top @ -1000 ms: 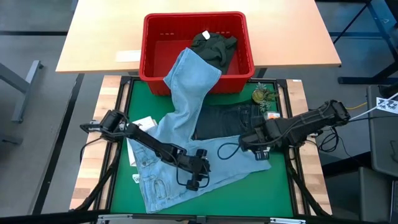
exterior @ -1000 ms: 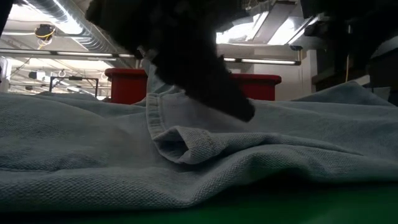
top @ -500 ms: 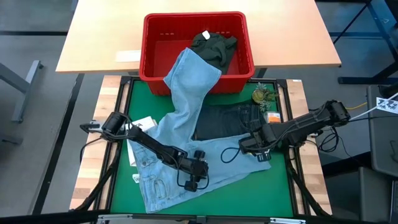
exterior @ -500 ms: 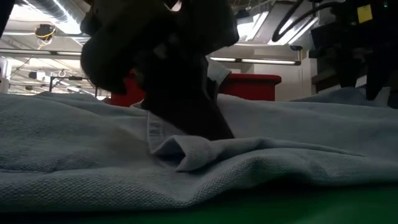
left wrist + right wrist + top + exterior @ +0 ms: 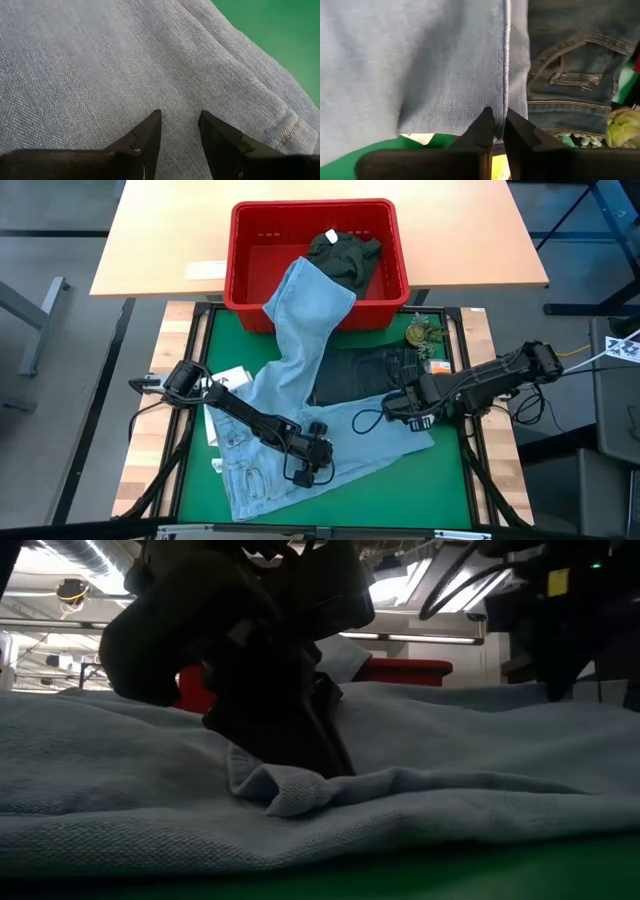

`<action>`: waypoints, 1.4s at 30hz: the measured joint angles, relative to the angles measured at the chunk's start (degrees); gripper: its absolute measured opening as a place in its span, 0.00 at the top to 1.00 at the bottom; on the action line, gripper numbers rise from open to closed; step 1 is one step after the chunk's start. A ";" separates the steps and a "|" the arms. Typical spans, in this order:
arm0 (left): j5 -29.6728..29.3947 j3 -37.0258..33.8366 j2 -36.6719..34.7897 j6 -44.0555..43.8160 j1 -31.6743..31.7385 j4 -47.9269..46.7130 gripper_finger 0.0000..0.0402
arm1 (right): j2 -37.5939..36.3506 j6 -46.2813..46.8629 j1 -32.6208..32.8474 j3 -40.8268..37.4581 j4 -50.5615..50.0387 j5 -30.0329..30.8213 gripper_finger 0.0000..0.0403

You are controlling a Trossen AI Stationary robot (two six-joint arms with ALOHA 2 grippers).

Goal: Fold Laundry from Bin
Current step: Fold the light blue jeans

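Item: light blue jeans [image 5: 300, 370], trailing from red bin [image 5: 250, 250] across green tabletop [image 5: 450, 490].
I see right gripper [image 5: 498, 131] fingers pinching 1 leg's edge; left gripper [image 5: 179, 131] fingers parted, pressed onto denim. No legible writing.

In your low view the left hand [image 5: 290, 755] is a dark mass against the bright ceiling, so you cannot make out its fingers, and it hides the middle of the red bin [image 5: 415, 670] behind it. From above, the light blue jeans [image 5: 300, 370] cover the left part of the dark jeans [image 5: 372, 372] and a white item [image 5: 232, 377] near the left arm, too hidden to name. The right hand [image 5: 497, 131] meets the cloth's edge at a spot too small to judge from overhead, and the small greenish thing [image 5: 421, 333] on the surface's far right is too small to identify.
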 joint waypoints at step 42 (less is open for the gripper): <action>-0.17 -0.28 0.35 2.86 -0.88 0.02 0.68 | -0.04 -1.61 -12.48 2.98 -6.49 -2.60 0.51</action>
